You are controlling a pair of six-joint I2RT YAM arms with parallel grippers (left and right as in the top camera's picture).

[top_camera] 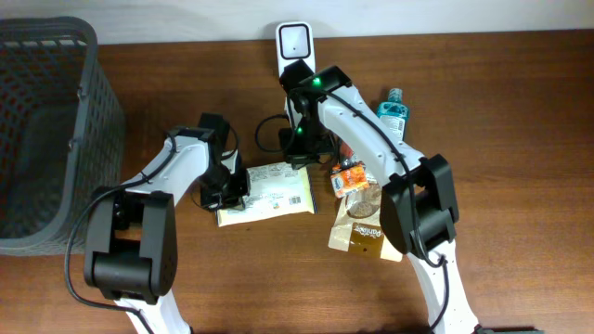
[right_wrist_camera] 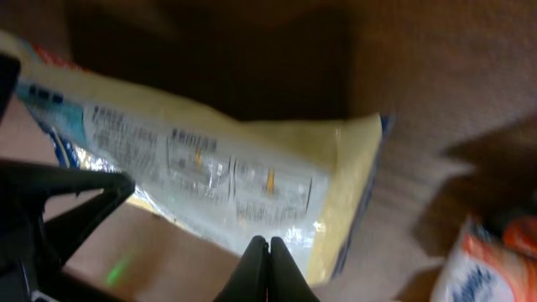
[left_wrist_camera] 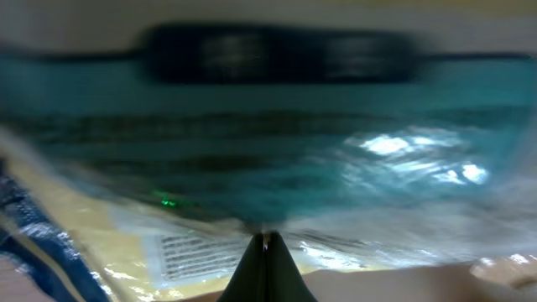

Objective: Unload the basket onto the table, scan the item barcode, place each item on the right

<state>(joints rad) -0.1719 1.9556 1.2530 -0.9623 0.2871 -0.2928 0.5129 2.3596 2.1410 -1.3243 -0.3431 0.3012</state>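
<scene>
A flat yellow and white packet (top_camera: 274, 190) with printed labels lies on the brown table. My left gripper (top_camera: 232, 192) is at its left edge, shut on that edge. In the left wrist view the tips (left_wrist_camera: 265, 241) meet on the blurred packet (left_wrist_camera: 193, 252). My right gripper (top_camera: 302, 153) hangs over the packet's far right part, shut and empty. In the right wrist view its tips (right_wrist_camera: 268, 242) are above the packet (right_wrist_camera: 218, 176), with the left gripper (right_wrist_camera: 126, 189) at the packet's edge. A white scanner (top_camera: 294, 42) stands at the back.
A dark grey basket (top_camera: 46, 139) fills the left side. An orange snack pack (top_camera: 350, 176), a brown bag (top_camera: 362, 232) and a blue bottle (top_camera: 394, 109) lie beside the right arm. A black cable (top_camera: 269, 130) runs near the scanner.
</scene>
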